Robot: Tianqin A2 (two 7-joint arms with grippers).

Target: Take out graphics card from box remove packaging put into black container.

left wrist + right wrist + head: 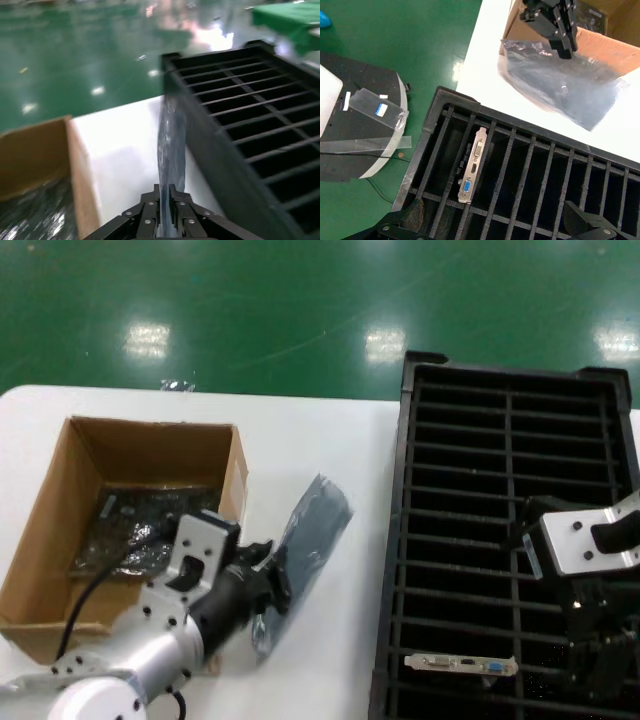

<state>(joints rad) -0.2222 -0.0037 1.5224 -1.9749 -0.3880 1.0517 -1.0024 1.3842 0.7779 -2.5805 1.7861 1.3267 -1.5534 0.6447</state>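
Left claw pinches the packaging (beside the box).

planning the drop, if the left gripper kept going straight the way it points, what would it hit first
Most likely the near side wall of the large black slotted plastic tray. The left gripper, jaws shut on the crinkled grey-blue plastic bag, points across bare white table toward it; depth is uncertain.

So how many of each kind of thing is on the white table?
Brown cardboard box: 1
Black slotted plastic tray: 1
Bare graphics card with silver bracket, in the tray: 1
Empty grey-blue plastic bag, pinched by the left gripper: 1
Shiny dark bagged boards in the box: number unclear
Total countable: 4
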